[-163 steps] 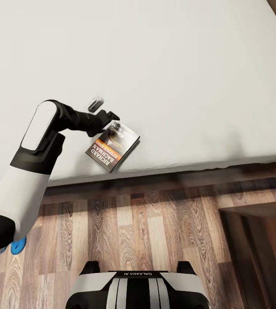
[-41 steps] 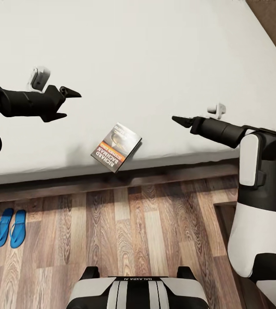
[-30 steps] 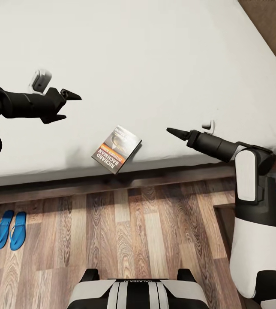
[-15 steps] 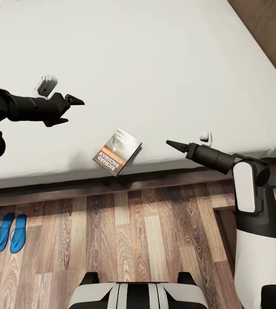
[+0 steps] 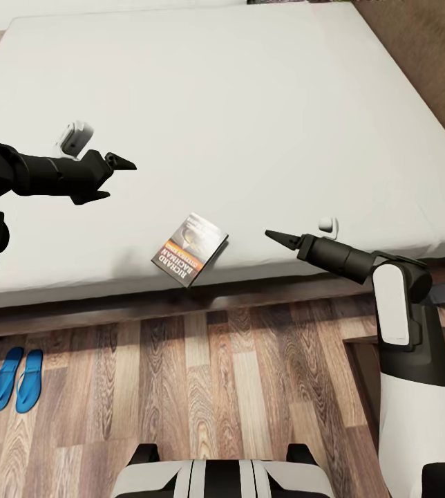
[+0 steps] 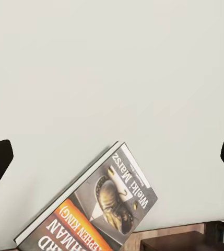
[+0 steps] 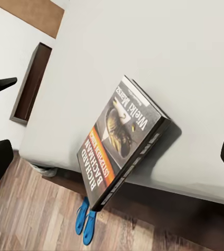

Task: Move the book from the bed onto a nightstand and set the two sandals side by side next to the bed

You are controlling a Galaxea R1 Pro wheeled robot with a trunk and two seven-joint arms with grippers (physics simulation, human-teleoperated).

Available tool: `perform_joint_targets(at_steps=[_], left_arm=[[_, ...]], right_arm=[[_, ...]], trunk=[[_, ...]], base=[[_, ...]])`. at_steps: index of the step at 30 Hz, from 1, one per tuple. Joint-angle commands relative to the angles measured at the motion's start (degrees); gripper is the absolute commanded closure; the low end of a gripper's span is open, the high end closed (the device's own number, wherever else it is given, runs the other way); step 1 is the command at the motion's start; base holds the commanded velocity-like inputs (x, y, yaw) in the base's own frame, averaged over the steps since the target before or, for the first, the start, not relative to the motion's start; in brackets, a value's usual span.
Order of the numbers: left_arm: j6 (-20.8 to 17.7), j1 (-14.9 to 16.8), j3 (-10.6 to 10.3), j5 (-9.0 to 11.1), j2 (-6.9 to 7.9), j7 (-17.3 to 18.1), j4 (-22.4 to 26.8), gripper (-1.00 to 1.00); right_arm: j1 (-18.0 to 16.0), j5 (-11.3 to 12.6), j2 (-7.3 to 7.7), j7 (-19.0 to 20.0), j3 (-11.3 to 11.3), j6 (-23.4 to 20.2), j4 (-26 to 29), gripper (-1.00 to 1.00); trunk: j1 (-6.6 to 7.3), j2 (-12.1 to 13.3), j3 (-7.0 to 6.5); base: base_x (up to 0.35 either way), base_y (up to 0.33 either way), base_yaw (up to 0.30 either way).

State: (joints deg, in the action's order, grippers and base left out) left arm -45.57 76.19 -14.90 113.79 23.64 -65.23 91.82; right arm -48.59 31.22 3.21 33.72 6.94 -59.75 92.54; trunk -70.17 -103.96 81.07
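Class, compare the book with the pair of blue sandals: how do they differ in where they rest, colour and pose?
The book lies on the white mattress of the bed, its corner jutting past the edge; the sandals lie on the wooden floor. The book has a dark cover with an orange band; the sandals are plain bright blue. The book sits askew to the bed's edge; the sandals lie parallel, side by side. Both lie flat, with no end effector touching them.

I see bright, even, diffuse light, no glare. Soft shadows lie under the book (image 5: 190, 247) and along the bed (image 5: 250, 104) edge. Everything renders sharp.
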Motion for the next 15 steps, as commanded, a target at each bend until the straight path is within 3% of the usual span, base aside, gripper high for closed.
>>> perform_joint_targets(at_steps=[1, 9, 15], left_arm=[[-0.1, 0.1, 0.0, 0.4, 0.02, -0.5, 0.0, -1.0], [-0.1, -0.1, 0.0, 0.5, 0.11, -0.4, 0.1, -1.0], [-0.2, -2.1, 0.0, 0.5, 0.12, -0.2, 0.3, -1.0]], right_arm=[[0.0, -0.4, -0.01, 0.5, 0.0, -0.3, 0.0, -1.0], [0.2, -0.4, -0.04, 0.5, -1.2, -0.3, 0.0, -1.0], [1.6, -0.4, 0.01, 0.5, -1.4, -0.3, 0.0, -1.0]], trunk=[[0.0, 0.0, -0.07], [0.0, 0.0, -0.81], [0.0, 0.0, -1.37]], base=[[0.0, 0.0, 0.0], [0.0, 0.0, 0.0], [0.0, 0.0, 0.0]])
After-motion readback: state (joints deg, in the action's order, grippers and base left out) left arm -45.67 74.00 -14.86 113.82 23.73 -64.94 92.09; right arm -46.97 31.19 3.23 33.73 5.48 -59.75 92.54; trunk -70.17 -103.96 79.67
